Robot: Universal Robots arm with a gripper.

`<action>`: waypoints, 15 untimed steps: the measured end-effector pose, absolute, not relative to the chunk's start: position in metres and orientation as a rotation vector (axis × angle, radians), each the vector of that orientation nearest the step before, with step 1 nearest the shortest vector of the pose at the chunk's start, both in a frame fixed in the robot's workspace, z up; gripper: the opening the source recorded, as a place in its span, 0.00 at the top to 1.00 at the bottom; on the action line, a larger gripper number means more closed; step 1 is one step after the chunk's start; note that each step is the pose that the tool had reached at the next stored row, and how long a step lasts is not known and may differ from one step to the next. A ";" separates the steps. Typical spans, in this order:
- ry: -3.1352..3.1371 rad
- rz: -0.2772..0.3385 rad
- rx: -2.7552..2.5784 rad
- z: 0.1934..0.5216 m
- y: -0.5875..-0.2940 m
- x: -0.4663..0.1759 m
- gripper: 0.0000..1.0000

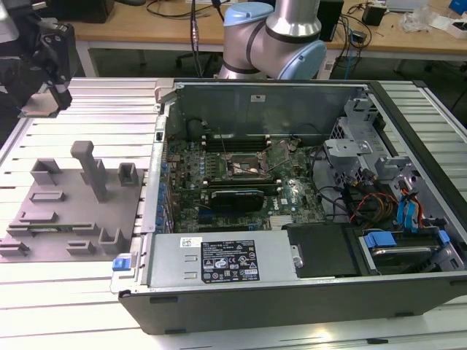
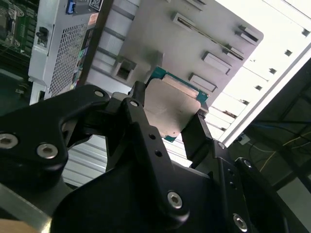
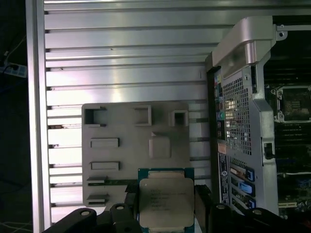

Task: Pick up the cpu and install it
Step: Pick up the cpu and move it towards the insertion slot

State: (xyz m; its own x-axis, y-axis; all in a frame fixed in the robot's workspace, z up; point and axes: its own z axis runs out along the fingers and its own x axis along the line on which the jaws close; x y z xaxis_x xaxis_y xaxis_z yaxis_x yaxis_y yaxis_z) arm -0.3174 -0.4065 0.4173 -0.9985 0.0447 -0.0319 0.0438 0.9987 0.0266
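Between its two black fingers, the gripper is pinching the cpu by two opposite edges and holding it up in the air. In both wrist views the silver top is facing the camera. The chip is looking thin, light and stiff, and its smooth metal is probably slippery, so the edges seem the best place to hold. Its underside is likely easy to hurt. Down below, the grey fixture is lying on the slatted table, beside the open computer case.

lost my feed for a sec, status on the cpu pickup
Black gripper shut on the thin square silver-topped cpu. Held off the grey fixture plate, outside the case. No obstruction seen.
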 end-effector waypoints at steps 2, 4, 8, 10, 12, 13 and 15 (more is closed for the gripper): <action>3.108 0.040 0.069 0.417 -0.407 -0.313 0.45; 3.108 0.040 0.069 0.417 -0.407 -0.308 0.45; 3.108 0.040 0.069 0.417 -0.407 -0.295 0.45; 3.108 0.040 0.069 0.417 -0.407 -0.290 0.45; 3.108 0.040 0.069 0.417 -0.406 -0.284 0.45; 3.108 0.040 0.069 0.417 -0.406 -0.282 0.45; 3.108 0.040 0.069 0.417 -0.407 -0.276 0.45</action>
State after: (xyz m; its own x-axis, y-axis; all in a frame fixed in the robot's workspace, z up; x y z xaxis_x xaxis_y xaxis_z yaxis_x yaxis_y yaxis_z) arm -0.2759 -0.4065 0.4173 -0.9985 0.0446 -0.0318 0.0438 0.9987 0.0266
